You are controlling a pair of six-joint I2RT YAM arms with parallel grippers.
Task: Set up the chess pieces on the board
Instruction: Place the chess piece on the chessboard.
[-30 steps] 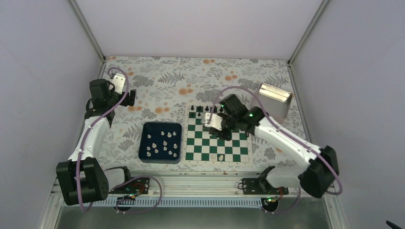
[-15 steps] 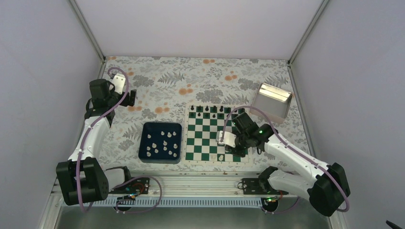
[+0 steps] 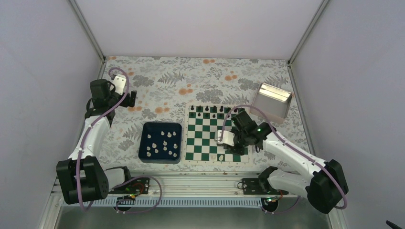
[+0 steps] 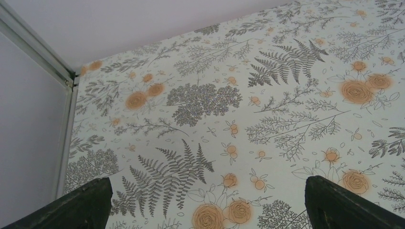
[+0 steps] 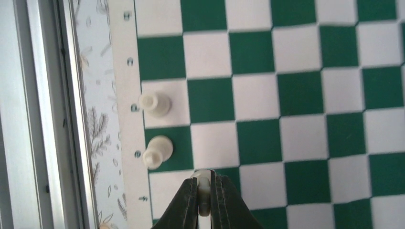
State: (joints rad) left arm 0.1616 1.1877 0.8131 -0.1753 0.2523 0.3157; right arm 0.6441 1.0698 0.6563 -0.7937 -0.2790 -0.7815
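Observation:
The green and white board (image 3: 203,140) lies at the table's middle. My right gripper (image 3: 232,151) hovers over its near row, shut on a cream chess piece (image 5: 204,190). Two more cream pieces (image 5: 155,104) (image 5: 156,150) stand on the board's edge squares in the right wrist view; one cream piece (image 3: 220,156) shows from above. Several cream pieces (image 3: 165,143) lie in the dark navy tray (image 3: 161,156) left of the board. Black pieces (image 3: 207,109) line the far row. My left gripper (image 3: 132,98) is open and empty, far left over the floral cloth, its fingers (image 4: 90,202) wide apart.
A metal tin (image 3: 272,101) stands tilted at the back right of the board. A metal rail (image 5: 47,114) runs along the table's near edge, close to the board. The cage walls close in on both sides.
My right gripper has moved from the board's far side toward the near row, carrying the cream piece. The left arm has barely moved.

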